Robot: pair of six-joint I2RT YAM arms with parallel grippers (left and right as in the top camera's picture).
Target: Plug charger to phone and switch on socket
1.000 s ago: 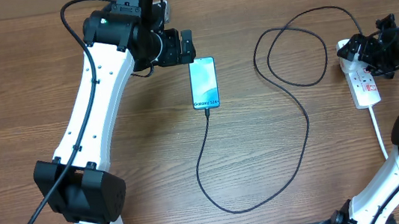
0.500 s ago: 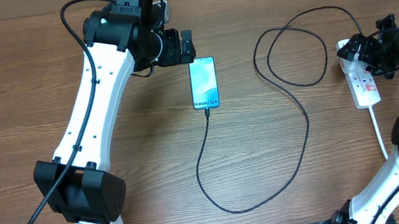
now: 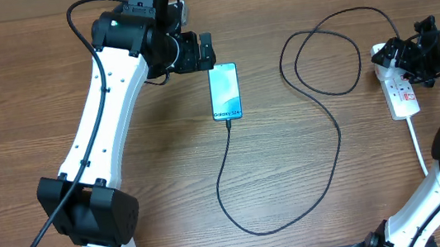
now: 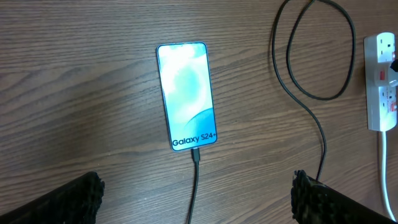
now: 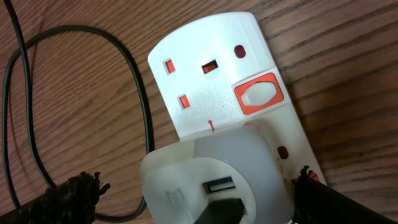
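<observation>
Black left end effector [image 3: 203, 50], fingers spread wide and empty, hovers at 11 o'clock of phone [image 3: 225, 91]. Right end effector [image 3: 408, 57], likewise spread, straddles plug [image 5: 186, 168] on socket [image 3: 400, 90] at bench [image 3: 297, 214] 3 o'clock edge. Charger [image 3: 338, 135] tip seated in phone's 6 o'clock end. Likely left: flip switch, hidden here.

Charger [image 3: 339, 133] loops crowd the socket [image 3: 402, 94]; bare table [image 3: 164, 146] flanks the phone [image 3: 225, 90].

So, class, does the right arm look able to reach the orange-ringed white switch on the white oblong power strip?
Probably yes: the open right gripper hangs right over the white power strip, and nothing covers that switch.
</observation>
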